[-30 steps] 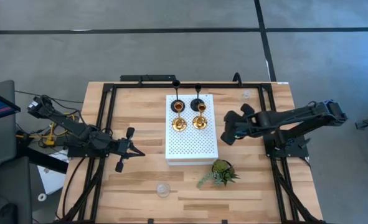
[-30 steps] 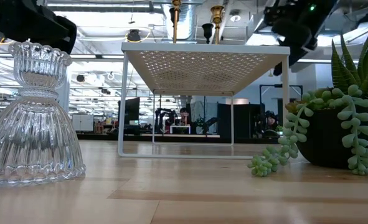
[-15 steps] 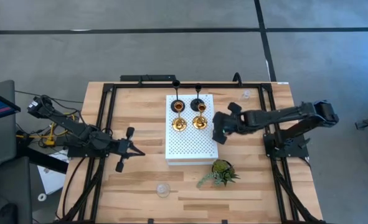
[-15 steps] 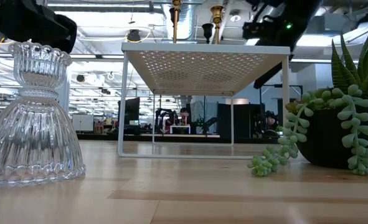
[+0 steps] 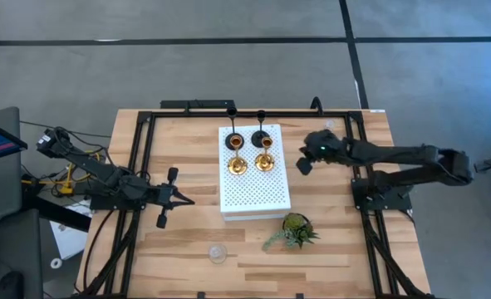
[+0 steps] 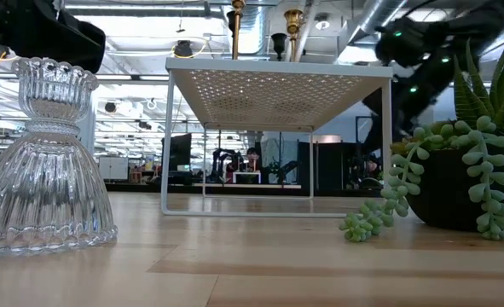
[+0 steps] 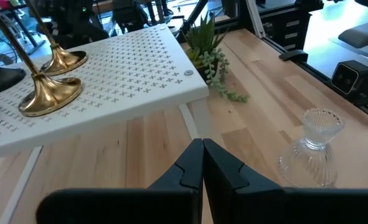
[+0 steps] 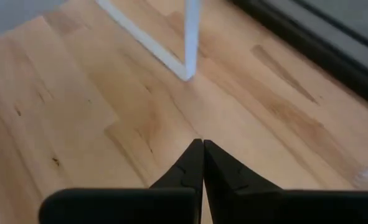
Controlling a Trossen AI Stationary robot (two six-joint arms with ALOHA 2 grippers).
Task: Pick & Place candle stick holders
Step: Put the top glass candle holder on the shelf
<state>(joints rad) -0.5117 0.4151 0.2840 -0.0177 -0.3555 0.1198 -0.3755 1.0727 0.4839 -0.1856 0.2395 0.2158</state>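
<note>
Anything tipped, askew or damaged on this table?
Nothing stands out. The two black candle holders and two shiny gold candle holders stand upright on the white perforated board; a clear glass holder stands upright on the wooden table.

We are seeing four candle stick holders standing upright in a tight cluster on the far end of the white board (image 5: 254, 174), off to the side of the right gripper (image 5: 305, 159) and ahead of the left gripper (image 5: 164, 198). The two black holders (image 5: 234, 135) are standing at the far edge, thin stems rising from round bases; the two shiny gold holders (image 5: 239, 165) are sitting just in front of them. A clear ribbed glass holder (image 5: 218, 252) is standing alone on the table (image 5: 179, 257), near the left gripper. Another clear holder (image 5: 328, 127) is showing faintly just beyond the right gripper.
</note>
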